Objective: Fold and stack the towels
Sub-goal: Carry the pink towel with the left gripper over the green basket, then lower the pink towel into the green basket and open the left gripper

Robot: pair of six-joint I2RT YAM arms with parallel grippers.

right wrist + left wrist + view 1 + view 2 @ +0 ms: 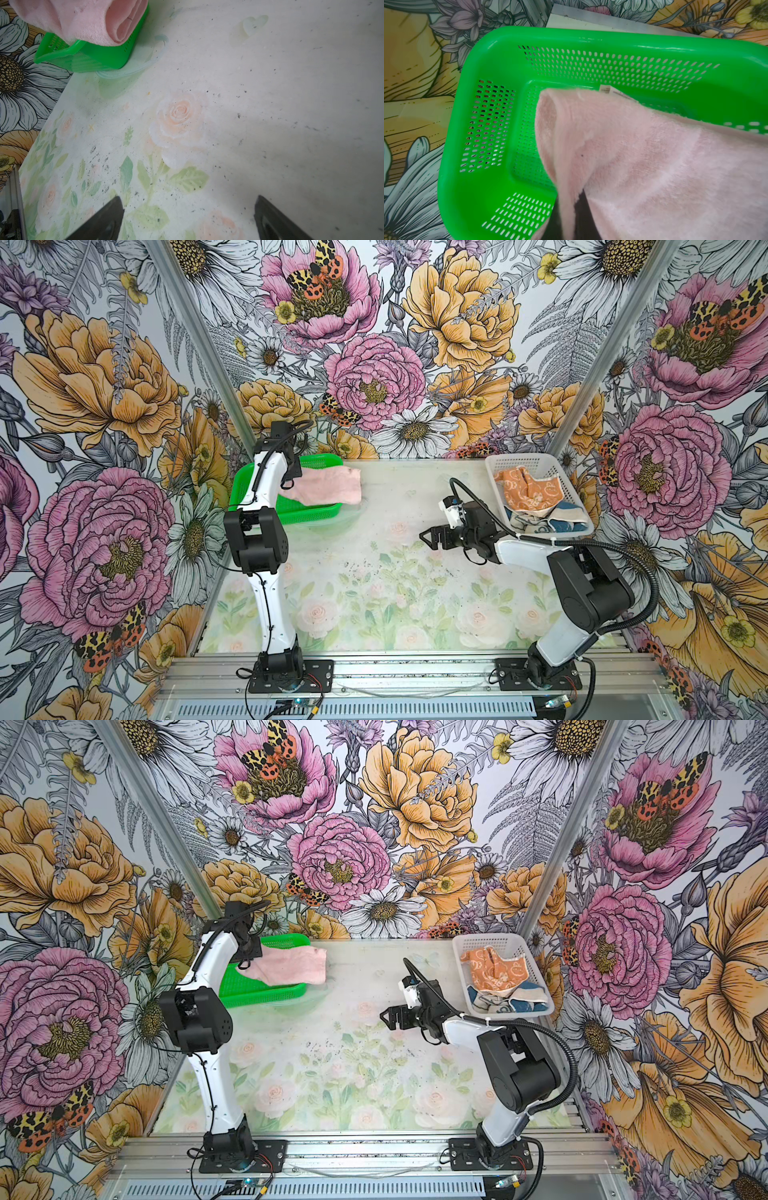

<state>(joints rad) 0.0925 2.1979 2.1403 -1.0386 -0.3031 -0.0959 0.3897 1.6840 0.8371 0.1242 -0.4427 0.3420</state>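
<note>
The folded pale pink terry towel (328, 489) hangs over the green plastic basket (309, 512), pinched tight by the left gripper (289, 486). The orange rabbit towel (525, 489) and blue towel (559, 523) lie crumpled in the white plastic basket (519, 457), not folded yet. The right gripper (429, 536) has its jaws wide apart.

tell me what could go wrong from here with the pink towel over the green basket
1. The pink towel sticks out past the rim of the green basket on the table side; released by the shut left gripper here, it could slump half out.
2. Its fold looks loose and rolled at the end, so it may spring open on landing.
3. The right gripper hangs open over the table, too far off to steady it.
</note>
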